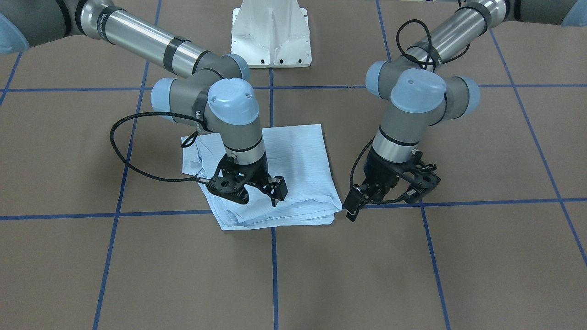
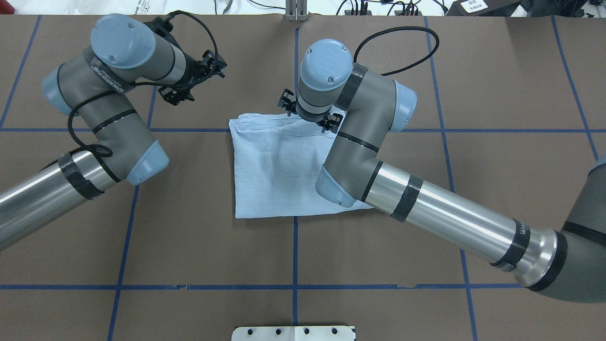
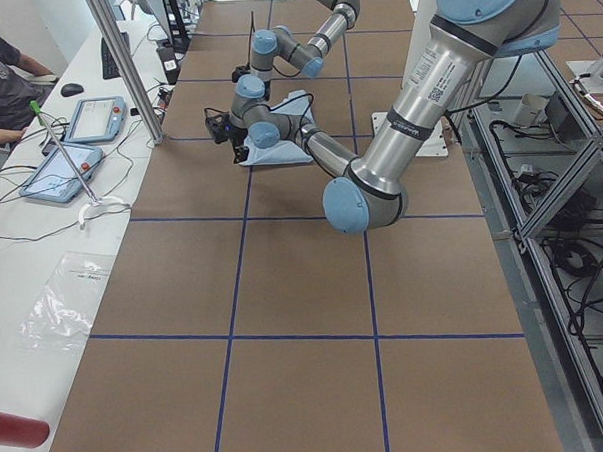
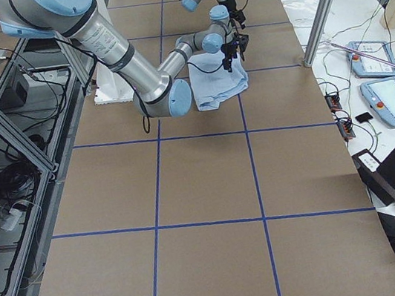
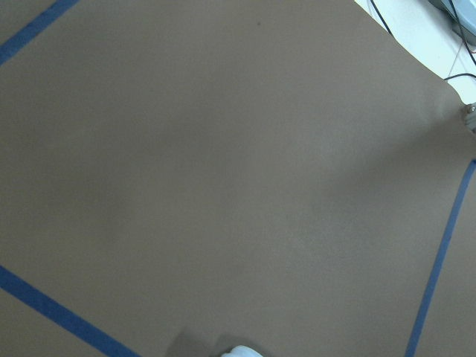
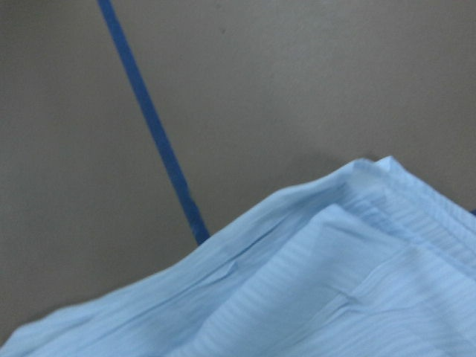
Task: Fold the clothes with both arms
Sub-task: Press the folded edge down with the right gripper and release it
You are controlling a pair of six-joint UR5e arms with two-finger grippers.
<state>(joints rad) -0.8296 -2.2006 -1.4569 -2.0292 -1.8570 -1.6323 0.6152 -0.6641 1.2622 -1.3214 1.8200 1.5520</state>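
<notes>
Right gripper (image 1: 260, 198) sits at the edge of the shirt (image 1: 302, 156) nearest me. Its two black fingers are spread apart with nothing between them, tips down at the cloth; whether they press it I can't tell. Just off the shirt's near corner on the other side, the left gripper (image 1: 380, 201) hangs over bare table (image 1: 412, 275). It is also spread wide and empty, with one finger just beside the corner of the cloth.

The pale blue shirt is folded into a rough square packet. It lies flat on the brown table where two blue tape lines (image 1: 481, 201) cross. Its stacked layers show along the near edge, and some cloth is rumpled at the side under the right arm (image 1: 137, 39).

Behind the grippers the two wrists rise to light blue joint caps, with black cables looping off each. Farther back, the right arm and the left arm (image 1: 454, 32) slant away to either side. Between them, at the table's far edge, stands the white pedestal base (image 1: 270, 36).
</notes>
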